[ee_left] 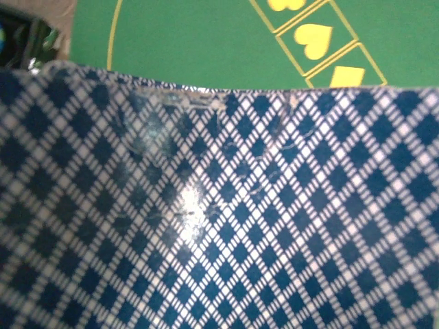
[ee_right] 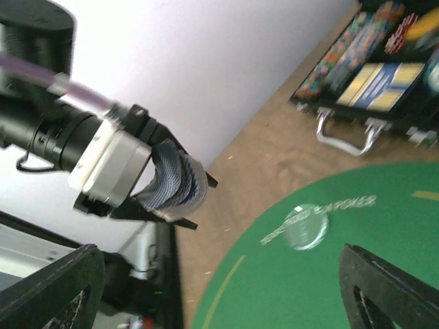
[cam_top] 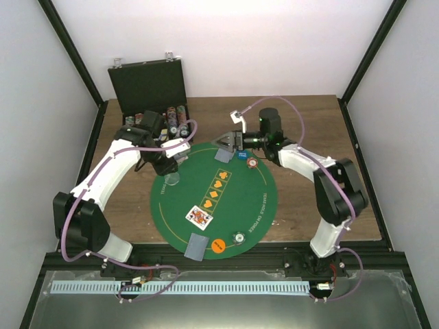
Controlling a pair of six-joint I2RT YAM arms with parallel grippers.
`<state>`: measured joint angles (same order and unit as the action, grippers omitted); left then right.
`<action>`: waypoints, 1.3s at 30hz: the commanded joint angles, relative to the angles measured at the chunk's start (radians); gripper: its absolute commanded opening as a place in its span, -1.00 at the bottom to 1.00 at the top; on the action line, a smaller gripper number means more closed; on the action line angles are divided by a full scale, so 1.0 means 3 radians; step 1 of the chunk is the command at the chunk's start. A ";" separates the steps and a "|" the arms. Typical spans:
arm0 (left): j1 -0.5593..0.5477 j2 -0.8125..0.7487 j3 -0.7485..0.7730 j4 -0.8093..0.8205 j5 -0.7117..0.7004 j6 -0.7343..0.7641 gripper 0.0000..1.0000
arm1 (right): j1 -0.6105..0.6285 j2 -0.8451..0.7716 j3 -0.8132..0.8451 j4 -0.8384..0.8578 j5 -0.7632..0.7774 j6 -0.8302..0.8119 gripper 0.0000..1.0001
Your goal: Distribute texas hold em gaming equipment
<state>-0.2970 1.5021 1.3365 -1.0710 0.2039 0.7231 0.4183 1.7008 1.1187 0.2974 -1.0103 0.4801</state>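
You have a brown wooden surface carrying a round green felt mat printed with yellow suit marks. A black hinged case stands open at the far left; its rows of discs are blurred in the right wrist view.

Your left arm arcs out from its base and bends inward over the mat's far-left edge. Your right arm folds back on itself and reaches left to the mat's far edge.

- **Left jaws:** clamped on a bowed wad of cards. Its blue-and-white diamond backs fill almost all of the left wrist view and hide the jaws there. You cannot tell how many cards it holds.
- **Right jaws:** wide apart, gripping nothing. Only the dark tips of the fingers fall inside the frame.

Right by the right jaws, a face-down card lies on the felt. A face-up court card lies nearer you, and a second face-down card lies at the near rim.

All discs lie flat on the felt:
- An orange disc and a silvery disc are at the near rim.
- A blue disc and a red-and-white disc are beside the far card.
- A clear disc, hard to make out, is near the left jaws.
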 commanded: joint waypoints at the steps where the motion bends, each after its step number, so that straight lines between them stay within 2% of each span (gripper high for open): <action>1: -0.0158 -0.0037 0.0126 -0.0137 0.0131 0.0107 -0.10 | 0.0068 0.0381 0.0408 0.0252 -0.0593 0.0975 0.83; 5: -0.0240 0.0022 0.0189 -0.0132 0.0169 0.0066 -0.10 | 0.0198 0.0674 0.0719 0.0140 -0.0735 0.0976 0.82; 9: -0.0283 0.0046 0.0206 -0.0134 0.0167 0.0059 -0.10 | 0.0331 0.0905 0.0866 0.0397 -0.0917 0.1228 0.79; 13: -0.0283 0.0035 0.0209 -0.0133 0.0162 0.0054 -0.11 | 0.0415 0.1075 0.0955 0.0603 -0.0987 0.1432 0.67; 21: -0.0283 0.0040 0.0193 -0.0112 0.0109 0.0029 -0.10 | 0.0576 0.1230 0.1144 0.0585 -0.1152 0.1315 0.67; 30: -0.0284 0.0067 0.0238 -0.0107 0.0182 0.0003 -0.11 | 0.0662 0.1456 0.1371 0.0624 -0.1029 0.1471 0.64; 36: -0.0283 0.0044 0.0230 -0.0077 0.0124 -0.0019 -0.12 | 0.0715 0.1564 0.1513 0.0546 -0.1018 0.1444 0.53; 39: -0.0278 0.0040 0.0221 -0.0041 0.0075 -0.0036 -0.13 | 0.0713 0.1507 0.1527 0.0174 -0.0974 0.1149 0.36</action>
<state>-0.3798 1.5177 1.3804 -1.1069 0.2317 0.7250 0.6266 2.1658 1.5364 0.4465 -1.3079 0.9035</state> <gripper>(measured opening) 0.447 0.733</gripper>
